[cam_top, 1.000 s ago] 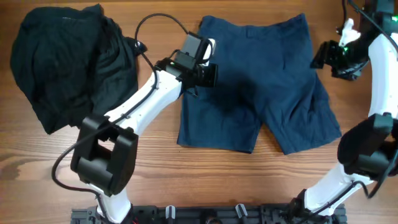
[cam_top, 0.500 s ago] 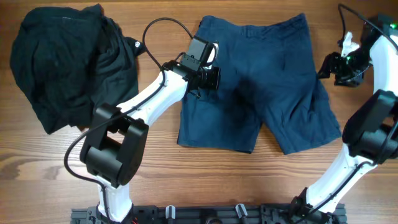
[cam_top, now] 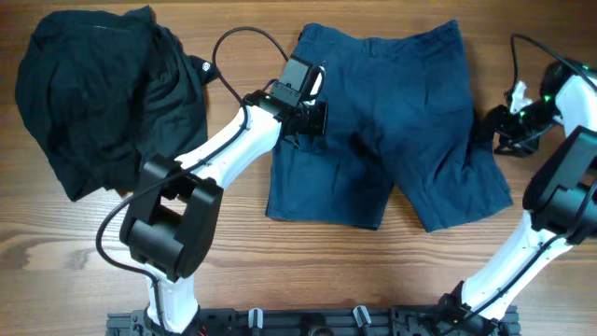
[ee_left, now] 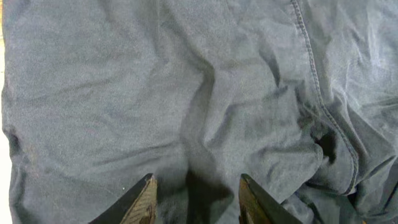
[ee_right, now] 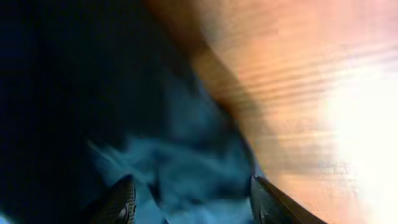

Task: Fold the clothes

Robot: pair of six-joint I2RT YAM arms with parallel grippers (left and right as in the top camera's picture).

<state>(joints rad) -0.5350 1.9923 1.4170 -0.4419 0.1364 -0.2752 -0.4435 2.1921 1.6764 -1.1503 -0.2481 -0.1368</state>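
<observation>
Shorts: one pair of navy-blue woven cotton shorts (cam_top: 392, 121), wrinkled, spread flat on the bench toward 1 o'clock from its middle. The waistband is at 12 and both legs point to 6.
Bench: one brown wood-grain bench (cam_top: 280, 266) carrying everything.
Dark heap: one crumpled black cloth heap (cam_top: 98, 93) at 10 o'clock, smaller than the shorts and lying apart from them.
Arms: two white-and-black arms come up from the 6 o'clock edge, the left arm (cam_top: 215, 149) and the right arm (cam_top: 560, 187).
Left tool: one black left tool (cam_top: 315, 116) sits over the shorts' 9 o'clock side. Seen from its wrist, its two dark fingers (ee_left: 140, 205) stand moderately apart. Creased cloth lies in the gap between them, and nothing is pinched.
Right tool: one right tool (cam_top: 487, 126) is at the shorts' 3 o'clock edge. The wrist view is badly blurred. Its two fingers (ee_right: 121, 202) stand fairly wide, with blue cloth and bare wood beyond them. I can't tell whether either finger touches the cloth.
Cable: one black cable (cam_top: 233, 42) loops off the left arm, between the heap and the shorts.
</observation>
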